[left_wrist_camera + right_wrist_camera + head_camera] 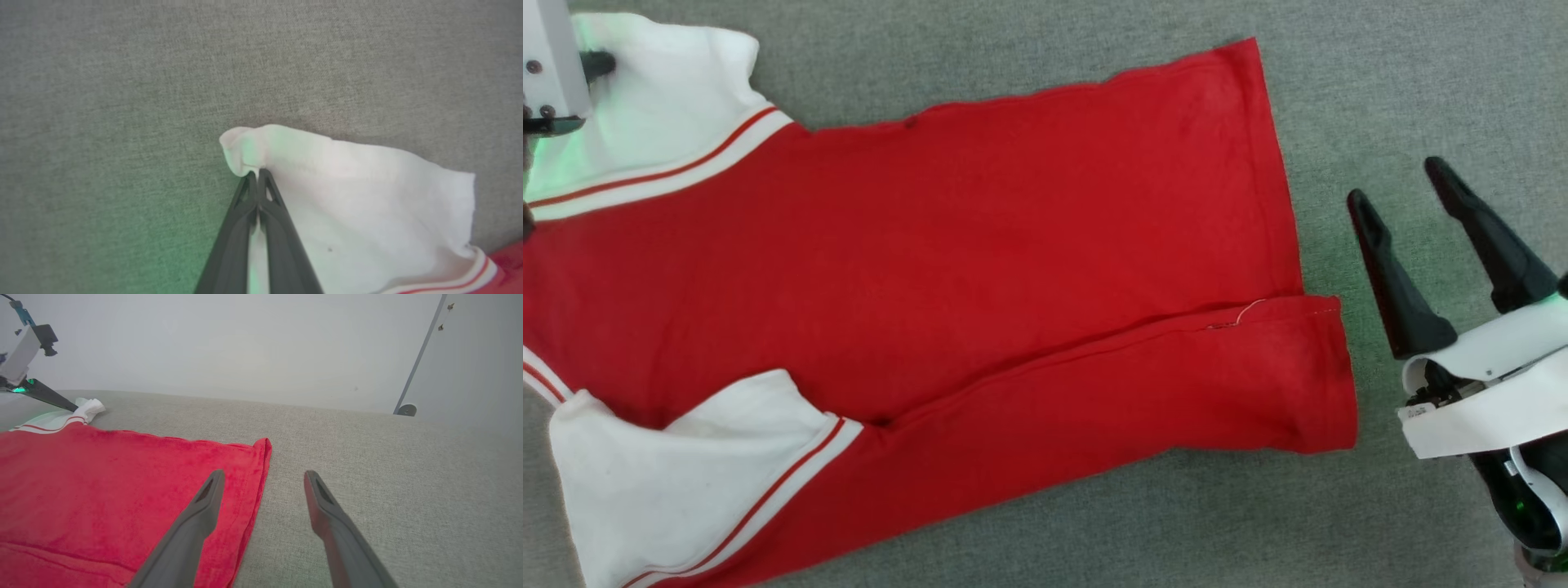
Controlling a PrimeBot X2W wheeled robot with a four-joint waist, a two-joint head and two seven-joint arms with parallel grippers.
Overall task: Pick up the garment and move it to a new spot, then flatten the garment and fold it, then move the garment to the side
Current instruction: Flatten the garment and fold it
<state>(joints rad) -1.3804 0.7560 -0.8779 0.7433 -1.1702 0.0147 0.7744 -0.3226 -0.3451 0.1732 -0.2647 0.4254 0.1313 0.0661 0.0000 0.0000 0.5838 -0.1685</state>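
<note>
The garment [947, 261] lies spread on the grey cloth surface, its red body stretching from left to right, folded lengthwise along its near side. One white sleeve [662, 114] with red-striped trim lies at the far left, and another white sleeve [678, 474] at the near left. My left gripper [258, 173] is shut on the far sleeve's corner [245, 151], pinching a small fold of white cloth. In the head view that gripper [598, 65] is at the top left. My right gripper [1395, 181] is open just right of the red hem [261, 457], holding nothing.
The grey cloth surface [1380, 73] runs on around the garment, with bare room to the right and at the far side. In the right wrist view a white wall [245, 343] rises behind the surface, and a grey upright bar [421, 355] stands at the far right.
</note>
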